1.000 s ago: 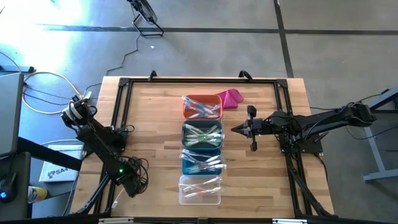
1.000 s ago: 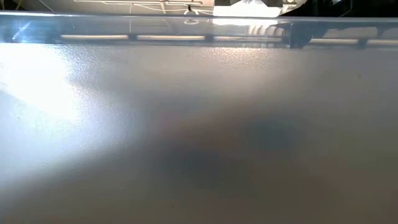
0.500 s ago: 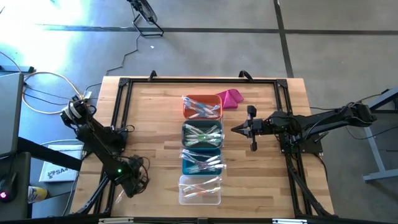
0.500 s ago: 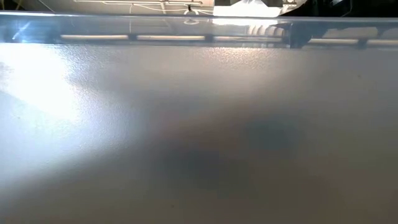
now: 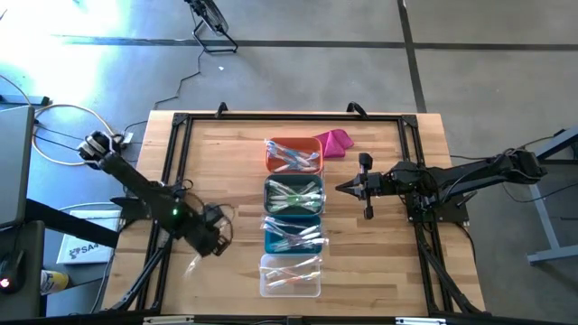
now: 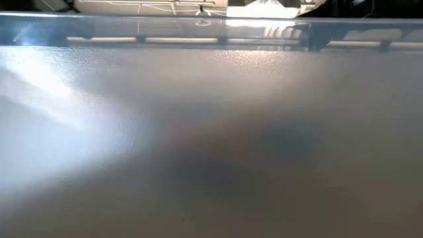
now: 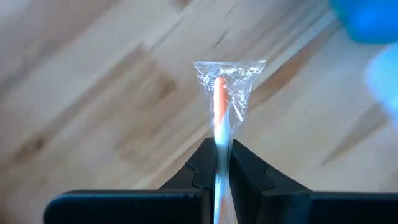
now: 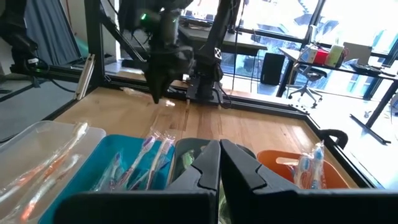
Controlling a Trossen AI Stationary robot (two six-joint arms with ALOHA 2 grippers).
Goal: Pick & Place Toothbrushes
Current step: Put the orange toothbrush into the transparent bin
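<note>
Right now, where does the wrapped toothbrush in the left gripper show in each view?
High view: the toothbrush is a faint glint beside the left gripper, left of the bins.
Low view: not in it; a blank grey surface fills it.
Left wrist view: centre, orange stick in clear wrapper, clamped between the fingers.
Right wrist view: a small glint under the far arm.
Shared landmark: the teal bin, also.

light: bright daylight, strong glare patch on floor [image 5: 54, 36] at upper left of high view | shadows: soft on table [image 5: 226, 162] | low view: washed-out grey haze, hazy glare at left | left wrist: background wood smeared, wrapper [image 7: 227, 78] glints | right wrist: windows [image 8: 348, 25] blown out, near fingers soft
</note>
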